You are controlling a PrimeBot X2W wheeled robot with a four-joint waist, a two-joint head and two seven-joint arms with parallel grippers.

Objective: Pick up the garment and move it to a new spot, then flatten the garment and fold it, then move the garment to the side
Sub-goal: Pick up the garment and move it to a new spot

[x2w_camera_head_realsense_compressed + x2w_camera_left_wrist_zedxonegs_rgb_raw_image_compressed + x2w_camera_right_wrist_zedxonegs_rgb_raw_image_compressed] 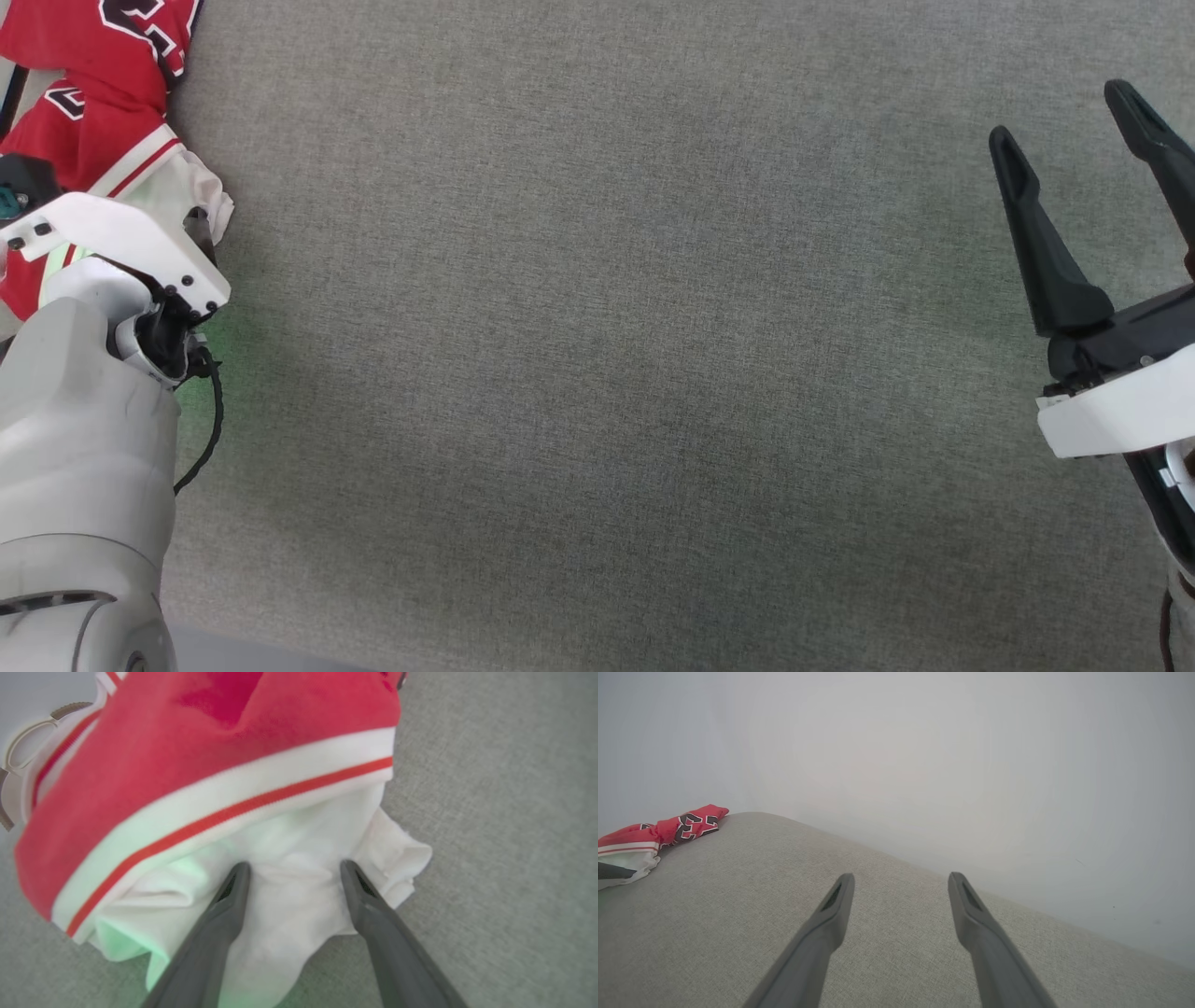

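The left gripper (294, 868) is being held with its two long dark fingers spread wide, nothing being clamped. Its fingertips are being set down either side of a crumpled white short sleeve (289, 844), and whether they are being pressed into the cloth cannot be told.

That sleeve is being shown as the near end of the garment (210, 742), a red soft-cotton T-shirt with red-and-white striped trim and a black-and-white block print. The garment (93, 121) is being left bunched in a long roll at the far left corner of the grey woven work surface (607, 373). Its long axis is being run along the surface's left edge, sleeve end nearest the robot and printed end farthest. It is therefore lying straight ahead of the left fingers, so a closing pinch is judged to be the next move.

The right gripper (1062, 117) is being held wide apart and empty above the surface's right edge, well apart from the garment (668, 828), so the left arm is much the nearer. From the right wrist, the right gripper (901, 878) is being pointed across the bare surface (831, 952) toward a pale grey wall (971, 765).

A black cable (210, 420) is being trailed from the left wrist over the surface's left side. Nothing is being seen in the way between the fingers and the sleeve.
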